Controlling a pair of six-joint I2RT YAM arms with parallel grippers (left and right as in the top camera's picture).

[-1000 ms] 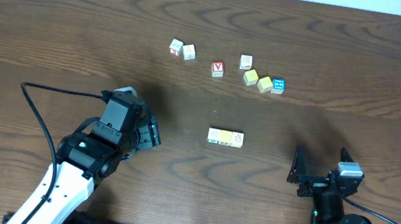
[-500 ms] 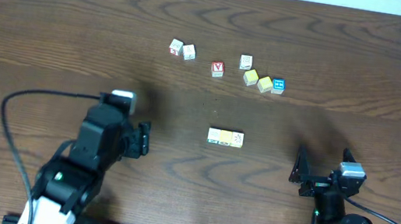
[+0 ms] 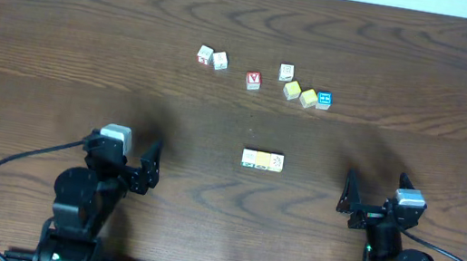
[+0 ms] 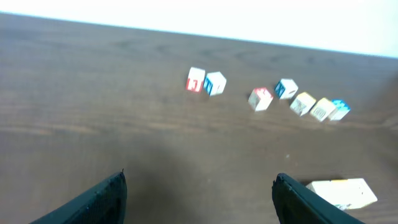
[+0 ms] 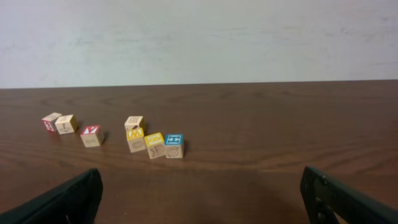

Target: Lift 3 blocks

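So I've got the right jaws wide open and the left jaws partly open, both empty. The row of three small wooden alphabet blocks point(image 3: 263, 160) runs left-right between left gripper point(image 3: 147, 170) and right gripper point(image 3: 349, 199), and the right one looks nearer.

The overhead view is evenly lit and sharp. The table point(image 3: 65, 25) shows no glare, only soft dark shadows at 12 o'clock of the left arm point(image 3: 102, 185) and the right arm point(image 3: 384, 229). The left wrist view is blurred all over, so the scattered cubes point(image 4: 261, 98) look smeared, and the wall at 12 o'clock is washed out to white. The right wrist view is clear, but its dark fingers point(image 5: 62, 202) at 5 and 7 o'clock are out of focus.
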